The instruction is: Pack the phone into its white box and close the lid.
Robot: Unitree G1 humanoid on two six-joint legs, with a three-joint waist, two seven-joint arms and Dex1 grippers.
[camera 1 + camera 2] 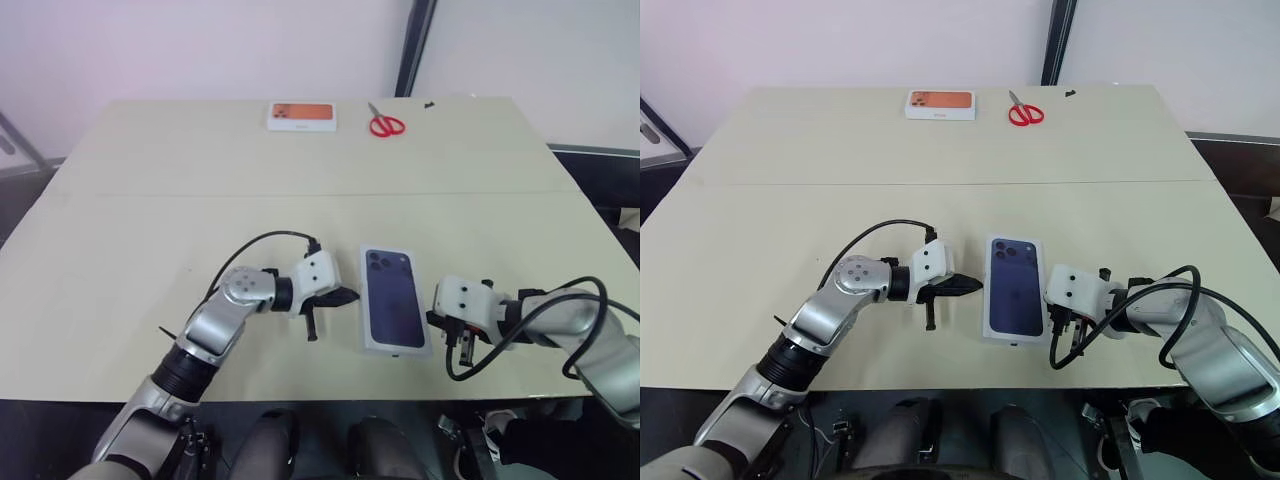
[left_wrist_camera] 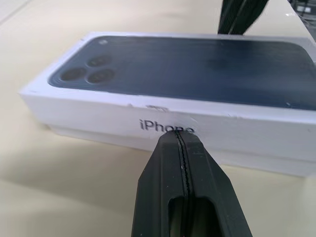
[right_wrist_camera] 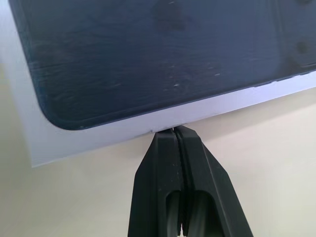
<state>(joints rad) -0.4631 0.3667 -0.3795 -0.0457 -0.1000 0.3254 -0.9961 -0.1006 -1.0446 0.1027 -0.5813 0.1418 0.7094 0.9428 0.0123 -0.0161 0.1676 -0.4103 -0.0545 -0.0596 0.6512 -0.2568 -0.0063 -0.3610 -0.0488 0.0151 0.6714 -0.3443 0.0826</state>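
Beige table point(image 1: 150, 250); left wrist view reads lid point(image 2: 197, 69) side lettering.

phone hidden under lid point(image 1: 394, 298)

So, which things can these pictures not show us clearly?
- The phone: the lid covers the white box, so the inside is hidden in every view.
- Whether the left claw actually touches the lid's side: its closed tip blocks that spot in the left wrist view.
- The print on the small orange-topped box: too small in the head views.
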